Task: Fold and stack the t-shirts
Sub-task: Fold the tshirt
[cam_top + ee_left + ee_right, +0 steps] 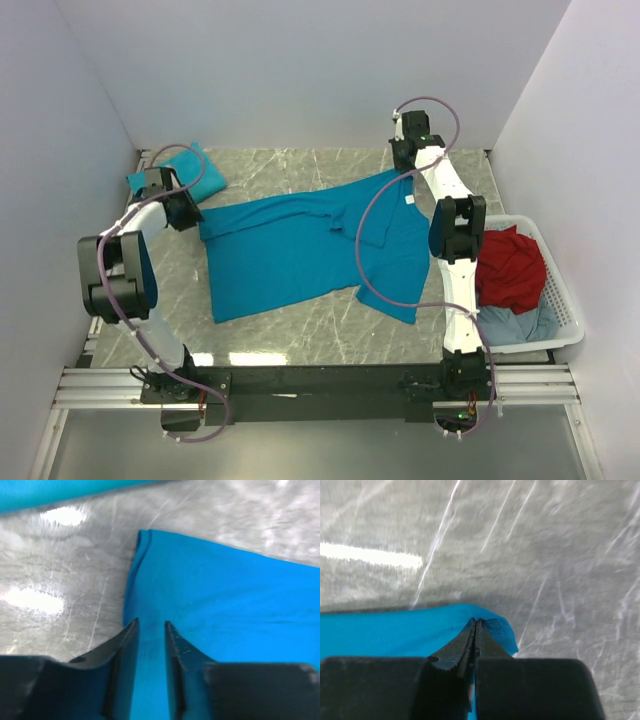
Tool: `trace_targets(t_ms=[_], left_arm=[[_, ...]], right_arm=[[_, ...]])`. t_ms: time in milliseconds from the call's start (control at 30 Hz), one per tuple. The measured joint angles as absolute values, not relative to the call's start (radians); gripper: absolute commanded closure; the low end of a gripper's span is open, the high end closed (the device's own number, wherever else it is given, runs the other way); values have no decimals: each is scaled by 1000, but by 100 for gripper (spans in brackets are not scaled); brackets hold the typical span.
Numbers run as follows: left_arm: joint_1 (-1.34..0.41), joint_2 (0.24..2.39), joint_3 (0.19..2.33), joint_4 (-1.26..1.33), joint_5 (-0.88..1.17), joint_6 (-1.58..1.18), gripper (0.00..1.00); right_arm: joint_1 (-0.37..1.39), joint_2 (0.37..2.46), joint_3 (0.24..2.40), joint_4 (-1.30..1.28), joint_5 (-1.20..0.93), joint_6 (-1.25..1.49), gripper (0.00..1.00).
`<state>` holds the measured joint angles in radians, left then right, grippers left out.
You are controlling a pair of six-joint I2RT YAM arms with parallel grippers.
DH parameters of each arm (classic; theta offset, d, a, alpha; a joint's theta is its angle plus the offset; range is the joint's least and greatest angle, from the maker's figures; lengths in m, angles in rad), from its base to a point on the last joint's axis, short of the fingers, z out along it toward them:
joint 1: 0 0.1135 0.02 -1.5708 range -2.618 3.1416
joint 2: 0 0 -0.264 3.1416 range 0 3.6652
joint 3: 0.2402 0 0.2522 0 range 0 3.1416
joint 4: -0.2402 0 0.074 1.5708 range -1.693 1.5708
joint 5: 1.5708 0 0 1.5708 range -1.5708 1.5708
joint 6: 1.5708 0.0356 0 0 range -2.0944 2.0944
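At the left side of the grey marbled worktop (300, 170), the left gripper (151, 625) is pointing down over the left edge of the bright teal-blue short-sleeved cloth t-shirt (290, 255). Its two dark fingers are standing a little apart, released, and flat cloth is showing through the narrow gap between them. Whether the tips are touching the fabric I cannot tell. Behind it, the left arm is rising from its base at the near left corner, bending its elbow out toward the left edge and reaching its forearm back in toward the shirt.

Near the far edge, the right gripper (476, 622) is clenching a corner of the same t-shirt, fingers pressed together with a small fold of cloth bunching at their tips. The right arm is stretching almost straight from the near edge toward the far edge.

The t-shirt is lying spread across the middle of the worktop, a small white neck label (410, 198) showing on its right part. A folded teal-blue t-shirt (195, 170) is sitting in the far left corner. A white plastic basket (570, 310) at the right edge is holding a red cloth (510, 265) and a grey-blue cloth (520, 322).
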<state>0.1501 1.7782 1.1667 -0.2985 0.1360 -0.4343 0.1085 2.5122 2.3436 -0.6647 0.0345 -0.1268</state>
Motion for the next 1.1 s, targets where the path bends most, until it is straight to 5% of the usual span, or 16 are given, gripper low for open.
trace_targets(t_ms=[33,100,167,200,267,500,700,933,1100], left_arm=[[150,1757,1166,-297,139,-427,54],[150,1706,1165,-296,139,-413,40],[152,1623,1156,-274,137,-395,29],[153,1574,1145,-258,136,-384,12],[157,1472,1119,-235,135,-364,1],[185,1221,1009,-112,238,-360,1],[166,1207,921,-142,426,-388,8],[-47,1107,815,-249,430,-331,7],[-217,952,736,-251,362,-191,5]], right_arm=[[109,2512,2348,-659,39,-124,84],[109,2512,2356,-643,51,-115,68],[108,2512,2359,-630,65,-116,58],[108,2512,2362,-627,70,-117,57],[108,2511,2362,-624,76,-120,56],[108,2373,2174,-615,1,-158,51],[108,2017,1821,-624,-293,-322,50],[113,1621,1493,-822,-682,-827,50],[125,1484,1226,-990,-761,-1143,50]])
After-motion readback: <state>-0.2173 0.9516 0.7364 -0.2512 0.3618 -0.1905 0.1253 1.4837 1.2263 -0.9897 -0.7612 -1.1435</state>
